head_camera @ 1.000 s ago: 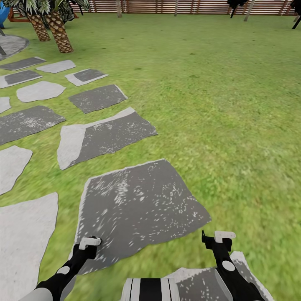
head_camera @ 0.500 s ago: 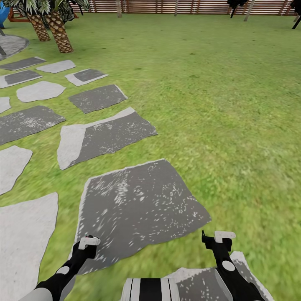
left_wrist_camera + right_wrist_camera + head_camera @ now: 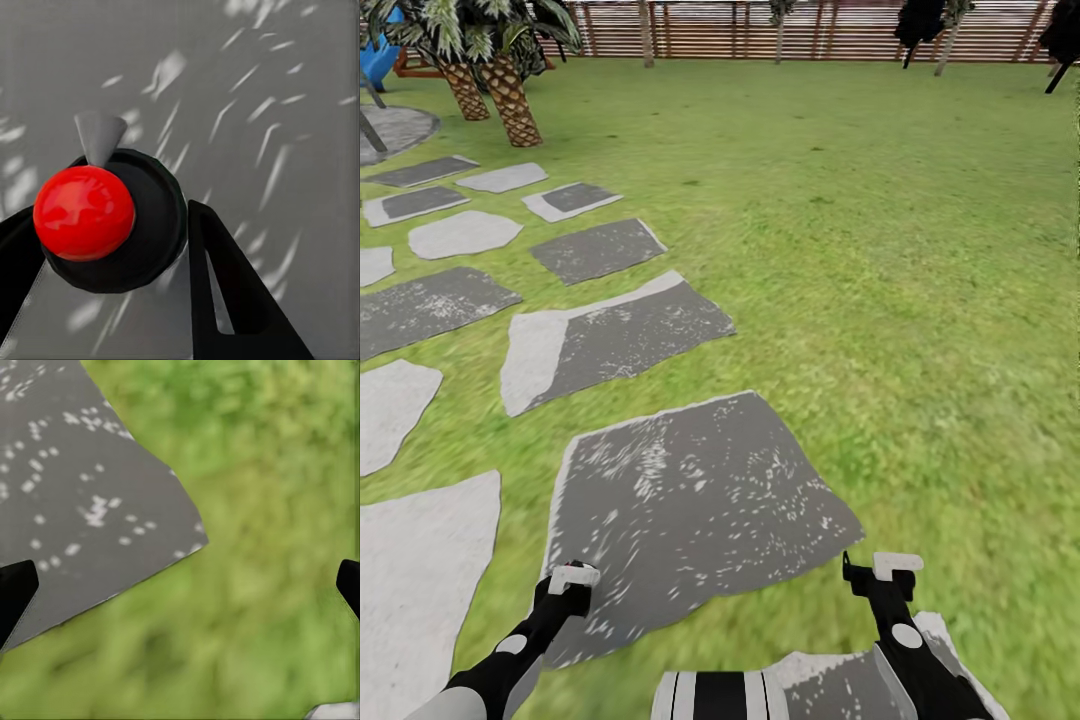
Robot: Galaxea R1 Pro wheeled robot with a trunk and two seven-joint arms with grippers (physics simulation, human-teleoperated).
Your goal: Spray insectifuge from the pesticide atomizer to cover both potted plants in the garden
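The pesticide atomizer (image 3: pixel 84 212) shows in the left wrist view as a black round body with a glossy red ball on top and a grey cone nozzle. My left gripper (image 3: pixel 112 262) is shut on it, one black finger on each side, above a dark grey stepping stone (image 3: pixel 690 510). In the head view the left gripper (image 3: pixel 565 590) hangs low at the near left. My right gripper (image 3: pixel 875 575) is open and holds nothing, its fingertips wide apart over grass and a stone corner (image 3: pixel 82 510). The potted plants are out of view in the garden (image 3: pixel 880 250).
Irregular grey stepping stones (image 3: pixel 610 335) run away to the left toward a round paved patio (image 3: pixel 400 128). Two palms with scaly brown trunks (image 3: pixel 510 95) stand beside it. A brown slatted fence (image 3: pixel 840 30) and dark bushes (image 3: pixel 920 20) close the far side. Lawn spreads to the right.
The whole picture has shifted downward, so more of the fence and palms shows: the camera moved. Both arms keep the same pose.
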